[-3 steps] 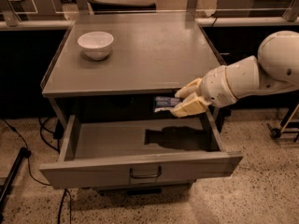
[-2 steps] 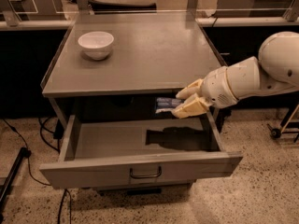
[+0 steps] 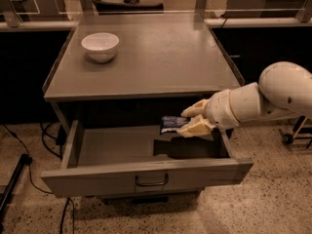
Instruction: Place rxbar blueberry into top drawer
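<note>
The top drawer (image 3: 146, 179) is pulled open under the grey table, its curved pull handle (image 3: 151, 181) at the front centre. My gripper (image 3: 191, 121) reaches in from the right, over the drawer's back right part, and is shut on the rxbar blueberry (image 3: 171, 123). The dark blue bar with a pale end sticks out to the left of the fingers (image 3: 197, 126), a little above the drawer floor. The gripper's shadow lies on the floor below it.
A white bowl (image 3: 100, 46) stands on the grey tabletop (image 3: 161, 57) at the back left. Cables (image 3: 19, 150) lie on the floor at the left. A wheeled stand (image 3: 292, 133) is at the right. Counters run along the back.
The gripper with the bar has moved a little lower, into the open drawer. The drawer and bowl have not moved.
</note>
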{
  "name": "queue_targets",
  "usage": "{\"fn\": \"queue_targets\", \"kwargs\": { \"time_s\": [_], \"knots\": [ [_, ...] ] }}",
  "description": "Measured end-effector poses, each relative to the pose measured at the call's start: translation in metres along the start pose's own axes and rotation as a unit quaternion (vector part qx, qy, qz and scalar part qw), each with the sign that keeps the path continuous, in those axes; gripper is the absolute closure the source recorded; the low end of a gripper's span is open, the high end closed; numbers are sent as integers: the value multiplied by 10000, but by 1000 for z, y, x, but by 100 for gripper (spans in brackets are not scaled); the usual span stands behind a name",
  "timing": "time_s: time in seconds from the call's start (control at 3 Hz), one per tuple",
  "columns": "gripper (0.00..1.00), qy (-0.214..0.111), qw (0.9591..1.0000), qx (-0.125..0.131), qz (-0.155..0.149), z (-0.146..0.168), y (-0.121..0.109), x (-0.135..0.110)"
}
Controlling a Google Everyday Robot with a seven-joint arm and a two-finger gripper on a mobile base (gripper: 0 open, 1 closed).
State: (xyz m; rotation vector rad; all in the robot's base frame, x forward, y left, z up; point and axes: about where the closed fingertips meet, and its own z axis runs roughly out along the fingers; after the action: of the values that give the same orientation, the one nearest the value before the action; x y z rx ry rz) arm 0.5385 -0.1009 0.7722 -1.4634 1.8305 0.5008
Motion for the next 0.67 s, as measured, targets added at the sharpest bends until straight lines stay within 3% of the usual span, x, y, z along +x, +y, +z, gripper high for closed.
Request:
{"fn": "queue_targets", "kwargs": {
  "time_s": [0.67],
  "knots": [
    [100,-236,9996,-108,-101,56,4,22]
  ]
}}
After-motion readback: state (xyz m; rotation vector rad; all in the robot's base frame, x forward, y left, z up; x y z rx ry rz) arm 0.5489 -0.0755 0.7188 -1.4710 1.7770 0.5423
